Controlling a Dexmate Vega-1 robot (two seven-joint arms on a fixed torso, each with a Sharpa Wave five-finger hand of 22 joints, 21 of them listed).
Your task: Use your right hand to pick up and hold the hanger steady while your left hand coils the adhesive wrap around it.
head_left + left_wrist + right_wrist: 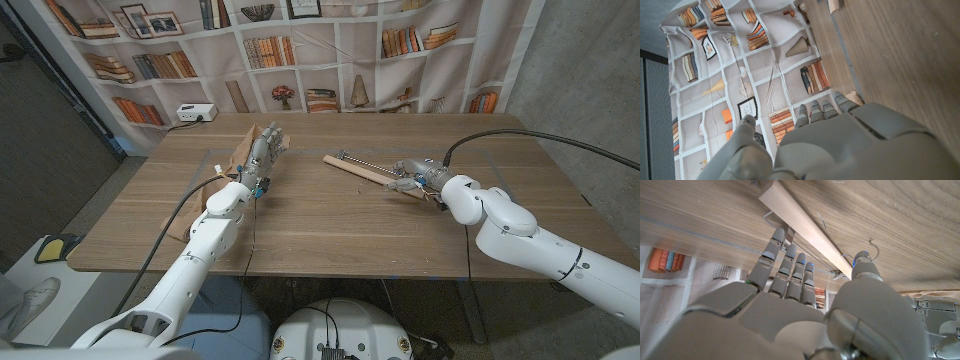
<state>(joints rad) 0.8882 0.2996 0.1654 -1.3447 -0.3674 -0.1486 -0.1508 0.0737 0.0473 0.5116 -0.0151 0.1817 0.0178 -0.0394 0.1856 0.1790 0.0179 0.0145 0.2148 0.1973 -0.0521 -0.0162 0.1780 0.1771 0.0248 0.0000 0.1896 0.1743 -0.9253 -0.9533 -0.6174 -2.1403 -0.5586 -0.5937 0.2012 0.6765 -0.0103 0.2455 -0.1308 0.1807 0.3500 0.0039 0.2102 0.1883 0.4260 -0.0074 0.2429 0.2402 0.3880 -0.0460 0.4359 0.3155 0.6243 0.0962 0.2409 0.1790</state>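
Note:
The wooden hanger (357, 169) lies on the table right of centre, its metal hook (874, 248) bare. My right hand (412, 176) is at the hanger's right end. In the right wrist view its fingers (786, 255) reach to one side of the wooden bar (805, 226) and its thumb sits on the other, not closed on it. The tan adhesive wrap (238, 152) lies as a crumpled strip at the table's left. My left hand (264, 148) stands beside it with fingers (820, 111) straight and nothing in it; a bit of wrap (856, 95) peeks past the fingertips.
The wooden table (330, 225) has bare surface in the middle and front. A white power strip (196, 112) sits at the far left corner. A bookshelf-print curtain (330, 50) hangs behind the table. Cables trail from both arms.

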